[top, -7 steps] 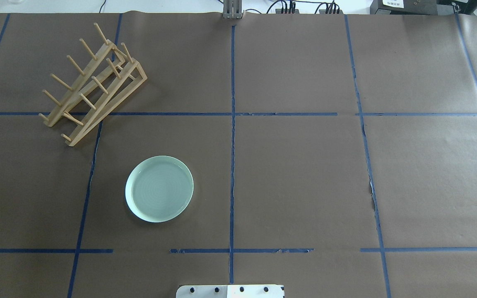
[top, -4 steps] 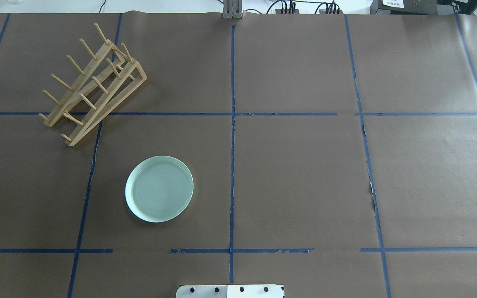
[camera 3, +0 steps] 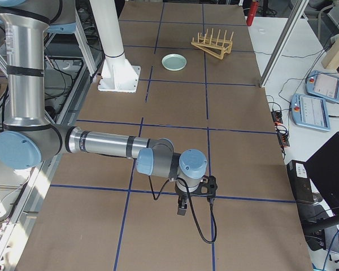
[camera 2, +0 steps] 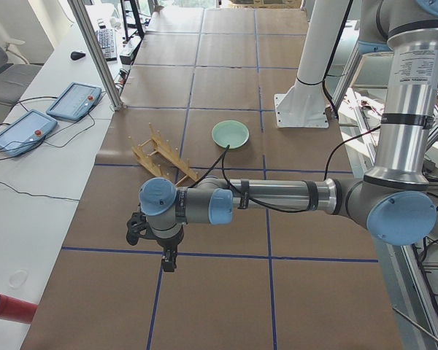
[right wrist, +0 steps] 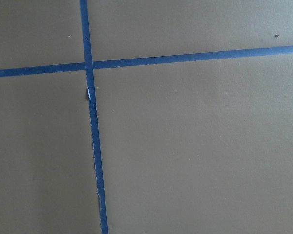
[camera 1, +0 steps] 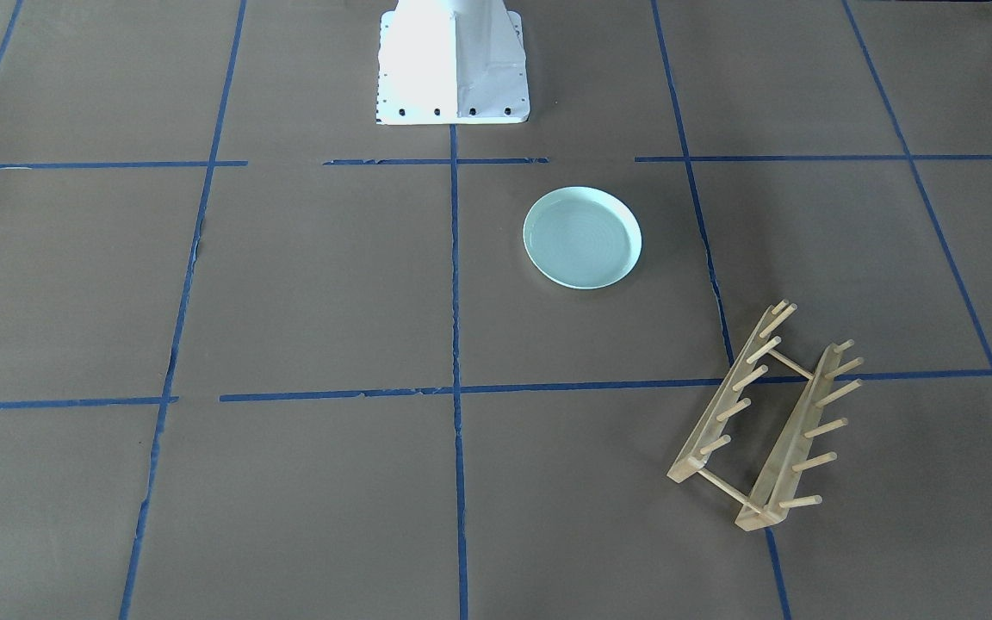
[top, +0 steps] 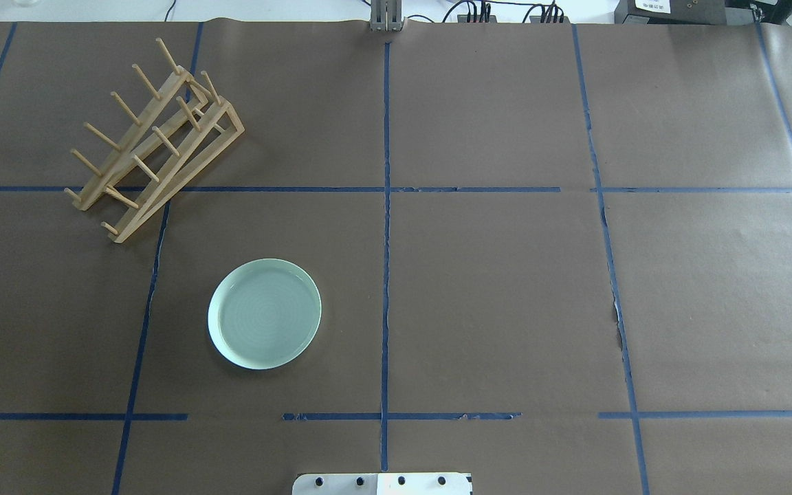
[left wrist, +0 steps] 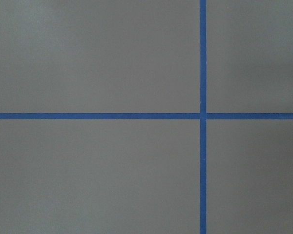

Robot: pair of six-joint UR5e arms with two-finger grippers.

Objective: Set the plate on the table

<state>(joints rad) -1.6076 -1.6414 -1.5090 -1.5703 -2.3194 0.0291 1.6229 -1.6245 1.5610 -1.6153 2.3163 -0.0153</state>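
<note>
The pale mint-green plate (top: 265,313) lies flat on the brown paper of the table, upright and alone, left of centre in the overhead view. It also shows in the front view (camera 1: 582,238) and small in both side views (camera 2: 230,134) (camera 3: 173,62). No gripper is near it. My left gripper (camera 2: 169,262) hangs over the table's left end, far from the plate, and shows only in the exterior left view, so I cannot tell whether it is open. My right gripper (camera 3: 181,210) hangs over the right end, and I cannot tell its state either. Both wrist views show only paper and blue tape.
A light wooden peg rack (top: 155,137) stands at the far left, beyond the plate, with no plate in it (camera 1: 763,422). The white robot base (camera 1: 451,60) is at the near middle edge. Blue tape lines grid the paper. Teach pendants (camera 2: 73,100) lie off the table.
</note>
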